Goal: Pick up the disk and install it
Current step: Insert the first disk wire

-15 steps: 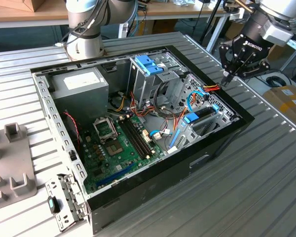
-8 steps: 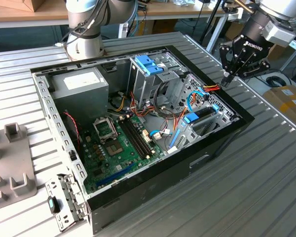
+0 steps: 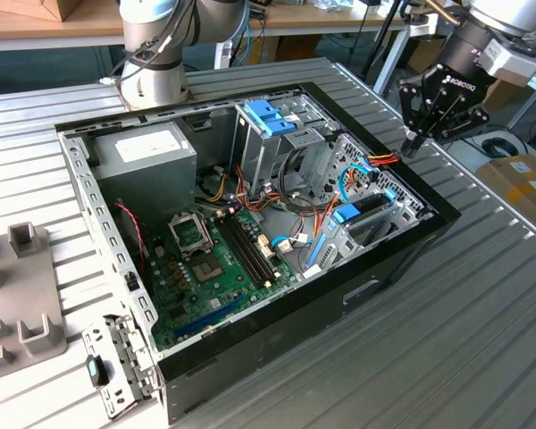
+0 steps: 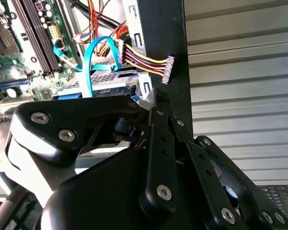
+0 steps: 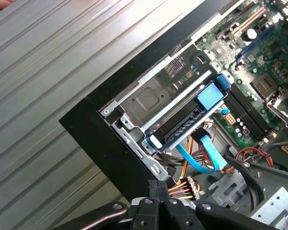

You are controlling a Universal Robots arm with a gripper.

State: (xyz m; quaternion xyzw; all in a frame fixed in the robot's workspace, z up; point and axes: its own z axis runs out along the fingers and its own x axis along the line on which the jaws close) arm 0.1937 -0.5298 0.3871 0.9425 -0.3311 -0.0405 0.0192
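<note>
The disk (image 3: pixel 350 213) sits edge-on in a metal bay at the corner of the open computer case (image 3: pixel 402 246), toward the exterior view's right. Its blue plastic frame (image 5: pixel 209 98) shows along the top, and a light blue flat cable (image 5: pixel 201 160) hangs beside it. In the second wrist view the disk (image 4: pixel 103 87) lies just beyond my fingers. My gripper (image 3: pixel 413 141) hovers above the case's edge, a little apart from the disk. Its fingers are pressed together with nothing between them, as both wrist views show at the fingertips (image 5: pixel 156 188) (image 4: pixel 157 98).
The case lies on a ribbed metal table (image 3: pixel 482 313). Inside are a motherboard (image 3: pixel 219 259), a grey power supply box (image 3: pixel 147 152), a drive cage with a blue latch (image 3: pixel 268 116) and a red-yellow cable bundle (image 3: pixel 384 159). A grey fixture (image 3: pixel 18 295) and a bracket (image 3: pixel 116 362) lie beside the case.
</note>
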